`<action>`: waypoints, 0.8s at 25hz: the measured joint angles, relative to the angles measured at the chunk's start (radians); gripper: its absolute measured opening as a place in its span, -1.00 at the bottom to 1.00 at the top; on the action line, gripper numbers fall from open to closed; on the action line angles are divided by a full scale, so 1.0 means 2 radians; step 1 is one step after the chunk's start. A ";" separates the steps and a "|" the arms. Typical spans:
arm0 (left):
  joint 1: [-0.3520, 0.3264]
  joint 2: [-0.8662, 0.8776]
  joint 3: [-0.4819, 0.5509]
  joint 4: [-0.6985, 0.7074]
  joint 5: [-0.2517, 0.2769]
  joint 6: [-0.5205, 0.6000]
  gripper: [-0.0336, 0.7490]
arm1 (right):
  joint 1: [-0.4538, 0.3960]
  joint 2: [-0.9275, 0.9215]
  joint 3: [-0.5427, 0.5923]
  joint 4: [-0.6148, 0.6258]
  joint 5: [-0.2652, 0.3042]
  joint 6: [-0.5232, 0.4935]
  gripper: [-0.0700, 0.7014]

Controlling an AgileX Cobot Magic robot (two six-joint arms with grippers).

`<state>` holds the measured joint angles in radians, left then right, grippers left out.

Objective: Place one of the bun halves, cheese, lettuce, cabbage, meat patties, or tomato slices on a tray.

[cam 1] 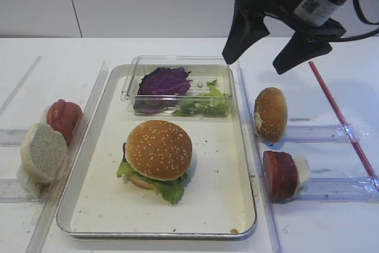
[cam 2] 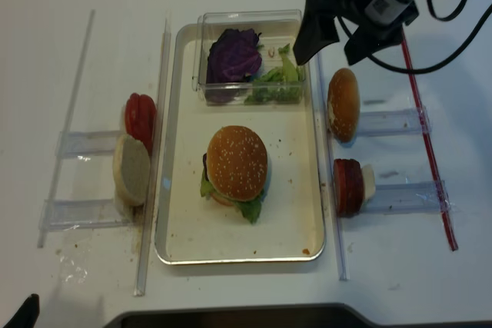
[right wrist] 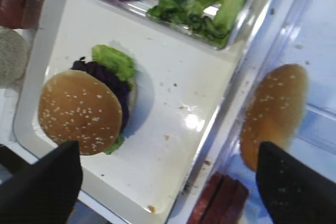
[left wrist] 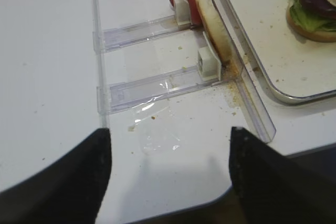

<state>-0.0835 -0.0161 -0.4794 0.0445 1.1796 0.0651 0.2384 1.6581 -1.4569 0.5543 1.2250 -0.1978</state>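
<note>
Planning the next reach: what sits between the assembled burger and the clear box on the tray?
Nothing: bare cream tray floor with a few crumbs separates the burger from the clear box, seen in the exterior high and realsense views.

A: Is it bright?
B: Yes, soft and even. The white table (cam 1: 331, 217) looks very light, and shadows are faint.
A: Any shine?
B: A small white glare spot on the tray (right wrist: 191, 121), and its rim shines too.
A: Is it sharp?
B: The right wrist view is blurry. The high views are clear.
</note>
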 joint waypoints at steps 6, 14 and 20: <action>0.000 0.000 0.000 0.000 0.000 0.000 0.21 | -0.001 -0.021 -0.001 -0.091 0.003 0.025 0.92; 0.000 0.000 0.000 0.000 0.000 0.000 0.21 | -0.001 -0.054 0.003 -0.192 0.007 0.038 0.92; 0.000 0.000 0.000 0.000 0.000 0.000 0.21 | -0.001 -0.081 0.042 -0.217 0.007 0.045 0.80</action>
<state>-0.0835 -0.0161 -0.4794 0.0445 1.1796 0.0651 0.2367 1.4956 -1.3730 0.1193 1.2395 -0.1084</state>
